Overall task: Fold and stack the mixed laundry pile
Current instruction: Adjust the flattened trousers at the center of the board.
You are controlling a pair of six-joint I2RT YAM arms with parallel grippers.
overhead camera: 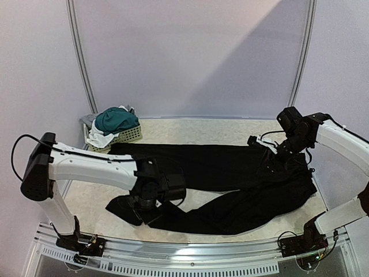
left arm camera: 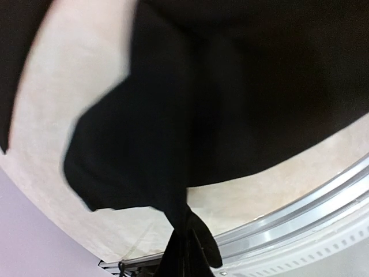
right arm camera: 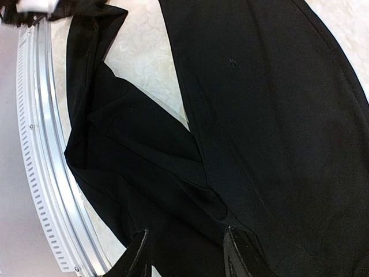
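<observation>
Left pincer pinches black trousers — legs stretched left-right.

1. Left arm stretches low to the right, wrist bent downward.
2. Left gripper is pinched closed on black trousers.
3. Right arm bends inward; right gripper points down with its fingers spread apart.

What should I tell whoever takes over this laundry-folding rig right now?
Left gripper: appears shut on the near leg end of the black trousers, front left.
Right gripper: open, fingers straddling trouser fabric near the waist, at right.
Teal shorts and white cloth: heaped in the basket, back left.
Done: trousers spread out across the table; nothing folded or stacked.
Left: fold trousers, shorts and cloth, then stack them.
</observation>
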